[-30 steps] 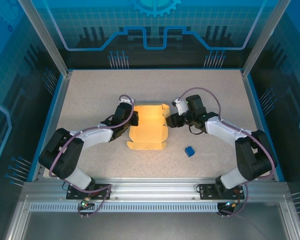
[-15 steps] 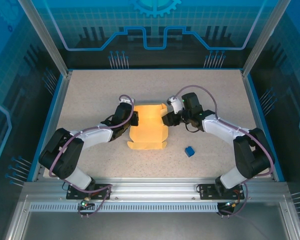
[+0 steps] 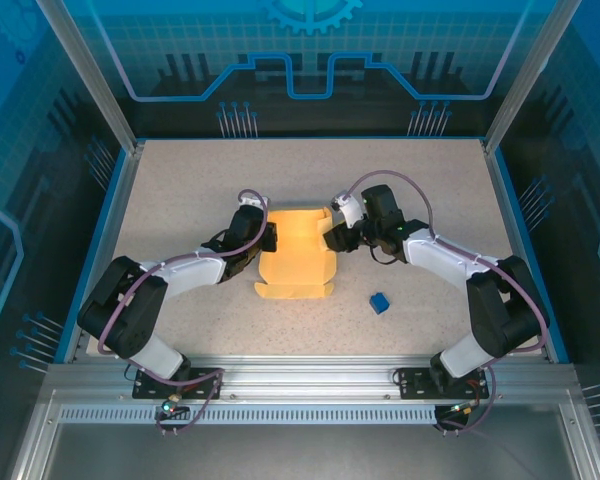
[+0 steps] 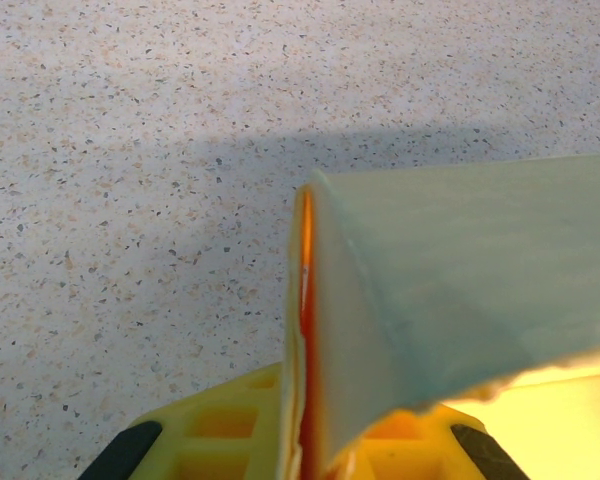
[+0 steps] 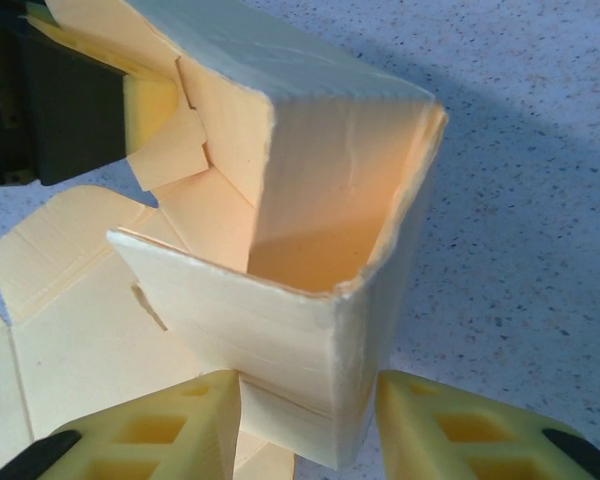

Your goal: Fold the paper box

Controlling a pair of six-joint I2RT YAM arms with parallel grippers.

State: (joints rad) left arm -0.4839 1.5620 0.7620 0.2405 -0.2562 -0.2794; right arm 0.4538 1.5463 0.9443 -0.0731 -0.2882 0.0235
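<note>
2 grippers meet at the paper box (image 3: 295, 262), which sits half-formed at the middle of the speckled table (image 3: 180, 190). The left gripper (image 4: 305, 455) pinches 1 upright wall on the box's left side. The right gripper (image 5: 310, 430) is spread, with a raised corner of the box between its fingers. A small blue cube (image 3: 379, 302) lies apart, nearer the right arm.

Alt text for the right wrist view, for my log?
The paper box, half-erected and open-ended, stands with its near corner between the yellow fingers of the right tool. The left tool touches its upper-left wall, and unfolded flaps lie on the speckled table.
</note>
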